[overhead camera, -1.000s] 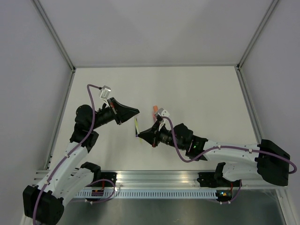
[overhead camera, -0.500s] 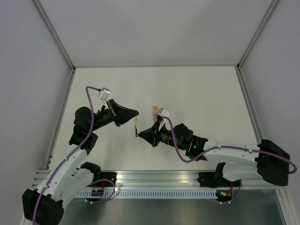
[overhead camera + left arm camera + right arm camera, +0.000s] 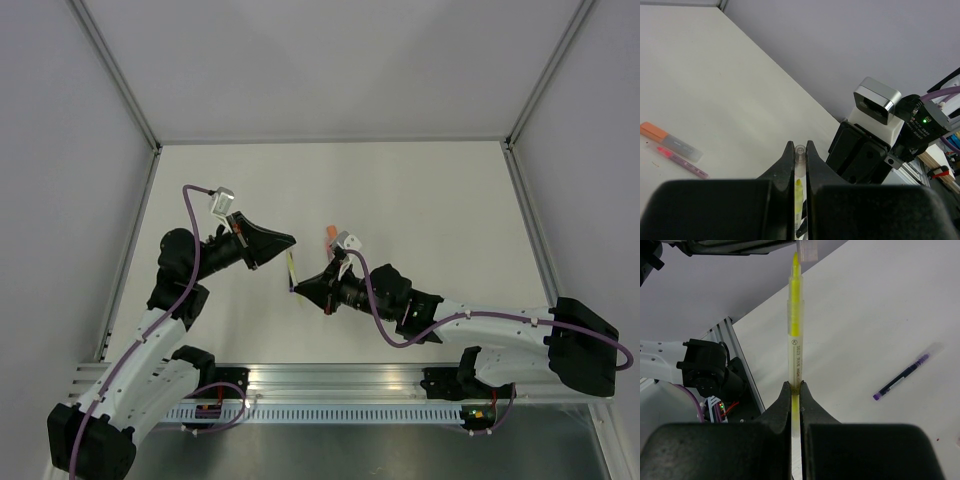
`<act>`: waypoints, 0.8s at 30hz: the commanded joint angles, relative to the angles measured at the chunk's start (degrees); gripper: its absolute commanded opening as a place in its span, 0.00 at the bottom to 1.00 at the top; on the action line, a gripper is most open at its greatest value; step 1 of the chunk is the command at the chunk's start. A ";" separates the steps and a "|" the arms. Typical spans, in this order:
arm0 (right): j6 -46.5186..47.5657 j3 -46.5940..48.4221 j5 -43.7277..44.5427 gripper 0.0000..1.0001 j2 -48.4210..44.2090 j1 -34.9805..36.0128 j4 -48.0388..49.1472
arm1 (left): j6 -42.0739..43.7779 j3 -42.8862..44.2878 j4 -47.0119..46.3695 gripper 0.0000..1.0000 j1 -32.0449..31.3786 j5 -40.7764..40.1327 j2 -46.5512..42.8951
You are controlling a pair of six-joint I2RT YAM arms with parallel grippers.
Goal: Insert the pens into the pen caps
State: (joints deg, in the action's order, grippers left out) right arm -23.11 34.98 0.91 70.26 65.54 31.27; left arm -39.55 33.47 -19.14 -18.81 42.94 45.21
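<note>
My right gripper (image 3: 297, 288) is shut on a pale yellow pen (image 3: 292, 268) and holds it above the table, tip toward my left gripper (image 3: 291, 240). In the right wrist view the gripper (image 3: 795, 384) clamps the pen (image 3: 795, 335) at mid-barrel. The yellow tip meets the mouth of a clear pen cap (image 3: 806, 249) at the top edge. In the left wrist view my left gripper (image 3: 800, 145) is shut on that clear cap (image 3: 800, 152), with yellow showing between the fingers behind it. I cannot tell how far the tip is in.
An orange-capped grey pen (image 3: 670, 142) and a thin pink-purple pen (image 3: 684, 161) lie on the white table (image 3: 715, 75). The orange cap also shows in the top view (image 3: 331, 233). A dark purple-tipped pen (image 3: 906, 378) lies right of my right gripper in the right wrist view.
The left arm has shifted very slightly toward the near side. The right arm and the yellow pen have stayed where they were.
</note>
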 commanded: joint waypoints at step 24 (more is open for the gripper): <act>1.40 -0.35 1.99 0.00 -3.55 0.73 -0.77 | -0.88 -0.60 -2.48 0.02 0.18 -1.01 -0.92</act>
State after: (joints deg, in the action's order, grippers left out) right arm -22.48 34.96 1.85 68.29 65.91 29.78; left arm -39.62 33.34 -19.42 -18.81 42.09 44.99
